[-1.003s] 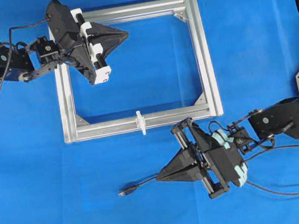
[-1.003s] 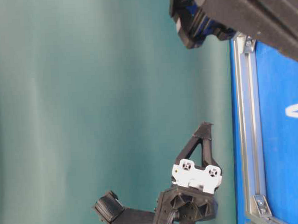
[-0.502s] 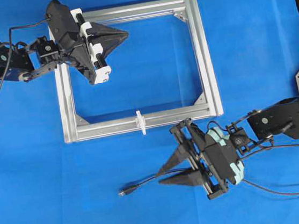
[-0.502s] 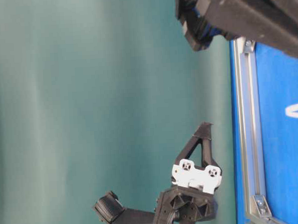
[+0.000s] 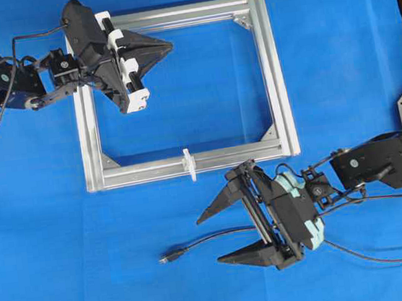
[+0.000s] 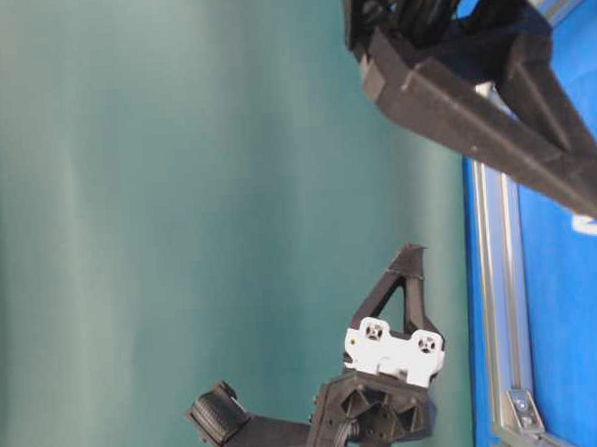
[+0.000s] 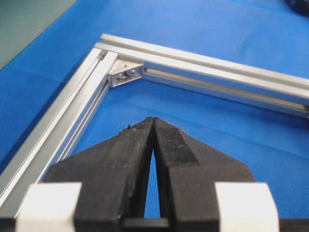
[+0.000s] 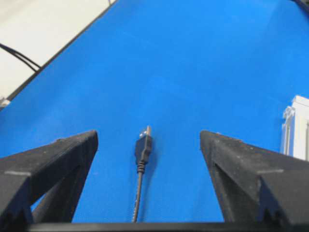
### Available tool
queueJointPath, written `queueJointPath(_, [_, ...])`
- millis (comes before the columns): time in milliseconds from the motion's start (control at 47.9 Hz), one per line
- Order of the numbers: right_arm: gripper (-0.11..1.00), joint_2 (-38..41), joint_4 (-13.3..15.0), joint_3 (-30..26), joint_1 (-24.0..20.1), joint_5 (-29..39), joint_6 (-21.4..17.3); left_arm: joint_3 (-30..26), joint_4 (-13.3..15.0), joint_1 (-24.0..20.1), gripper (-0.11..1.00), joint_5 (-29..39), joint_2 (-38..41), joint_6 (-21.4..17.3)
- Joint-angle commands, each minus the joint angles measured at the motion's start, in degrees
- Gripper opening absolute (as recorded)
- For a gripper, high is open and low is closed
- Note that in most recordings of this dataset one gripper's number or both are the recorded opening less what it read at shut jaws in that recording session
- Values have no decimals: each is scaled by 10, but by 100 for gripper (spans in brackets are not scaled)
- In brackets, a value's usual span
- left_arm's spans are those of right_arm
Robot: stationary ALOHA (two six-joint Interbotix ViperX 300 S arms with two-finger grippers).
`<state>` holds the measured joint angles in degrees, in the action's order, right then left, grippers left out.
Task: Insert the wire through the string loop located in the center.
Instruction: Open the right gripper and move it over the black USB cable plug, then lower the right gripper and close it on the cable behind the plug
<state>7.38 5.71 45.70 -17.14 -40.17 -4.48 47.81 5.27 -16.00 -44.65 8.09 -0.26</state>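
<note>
Blue counter [image 5: 50,233]: the wire [image 5: 207,240] is lying flat between the wide-open right pincer [image 5: 212,238], its plug [image 8: 144,145] pointing straight ahead along the fingers. Nearby, the string loop [image 5: 189,164] is sitting on the frame [image 5: 273,69]. Far off, the left pincer [image 5: 167,47] is hanging closed and empty.

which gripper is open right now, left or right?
The right gripper: its fingers are spread wide, with the wire lying on the blue mat between them. The left gripper, over the silver frame, has its fingers pressed together.
</note>
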Motion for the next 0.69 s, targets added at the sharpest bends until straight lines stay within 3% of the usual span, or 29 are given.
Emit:
queueJointPath(0, [88, 4, -7, -16, -4, 4, -3, -5, -2, -1, 0, -3, -17, -1])
queueJointPath(669, [88, 134, -47, -71, -12, 18, -45, -3, -2, -3, 0, -3, -17, -1])
